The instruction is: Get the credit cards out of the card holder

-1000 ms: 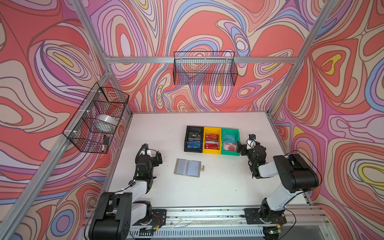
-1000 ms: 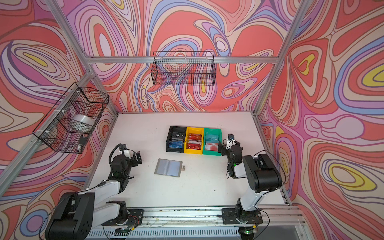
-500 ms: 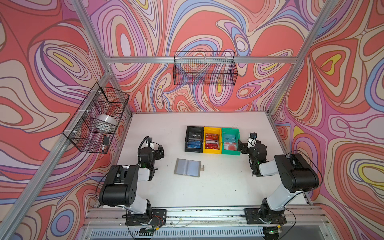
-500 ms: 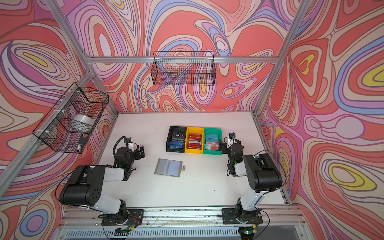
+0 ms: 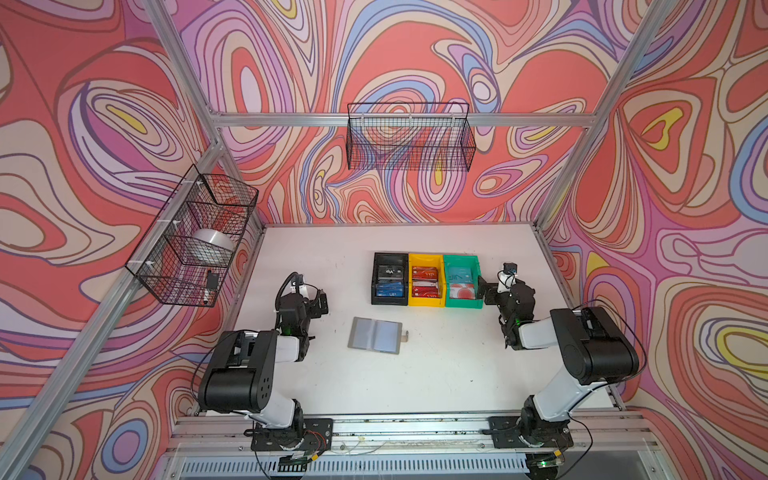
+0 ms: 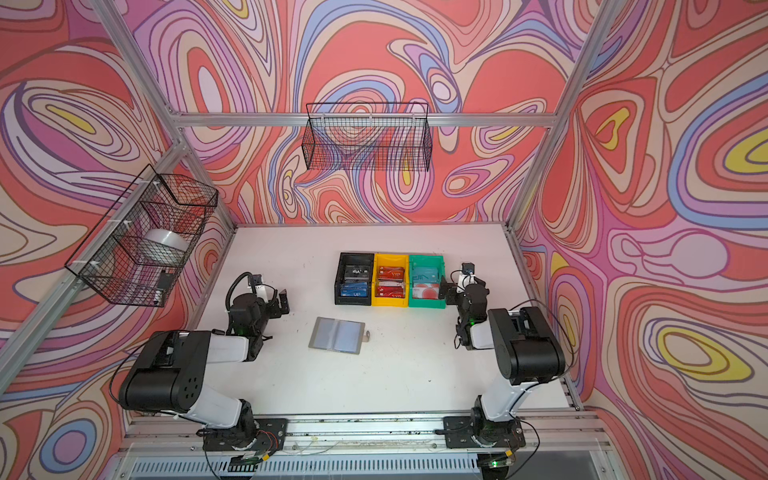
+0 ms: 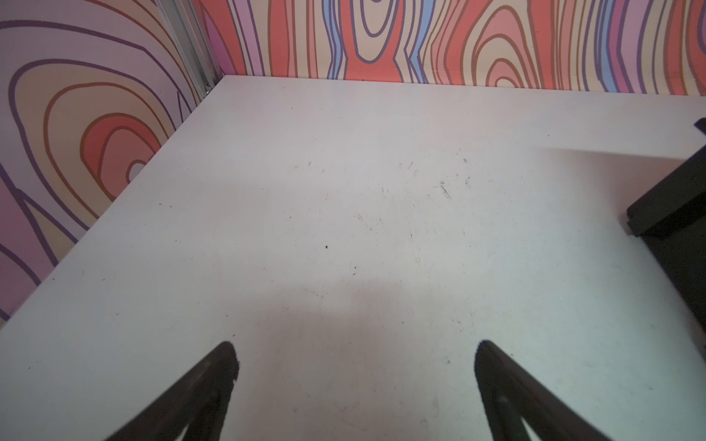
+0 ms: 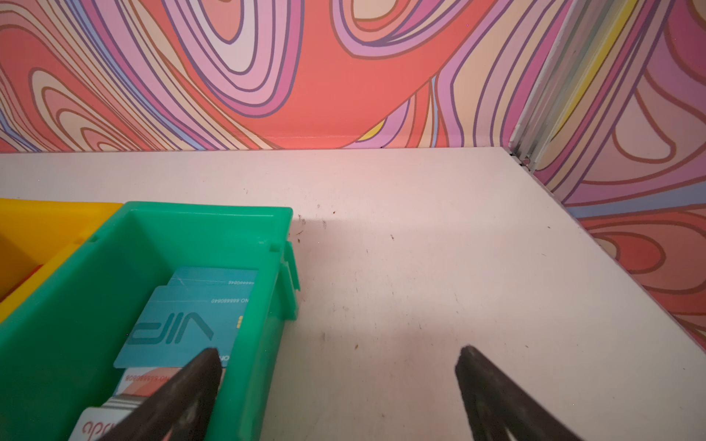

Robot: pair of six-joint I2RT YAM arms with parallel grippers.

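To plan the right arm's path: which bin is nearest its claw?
The green bin, at the row's right end beside the right claw; yellow bin and black bin sit farther.

- The tabletop (image 5: 436,374) is a flat white board, closed in on three sides by patterned walls. Its surface shows small dark scuffs and specks.
- The card holder (image 5: 375,335) lies open and flat on it, a little in front of the middle. It is grey, and its snap tab (image 5: 405,335) sticks out from the right edge onto the board.
- Behind the holder and apart from it, three bins stand in a row, side against side: the black bin (image 5: 389,301) on the left, the yellow bin (image 5: 426,302) in the middle, the green bin (image 5: 463,302) on the right.
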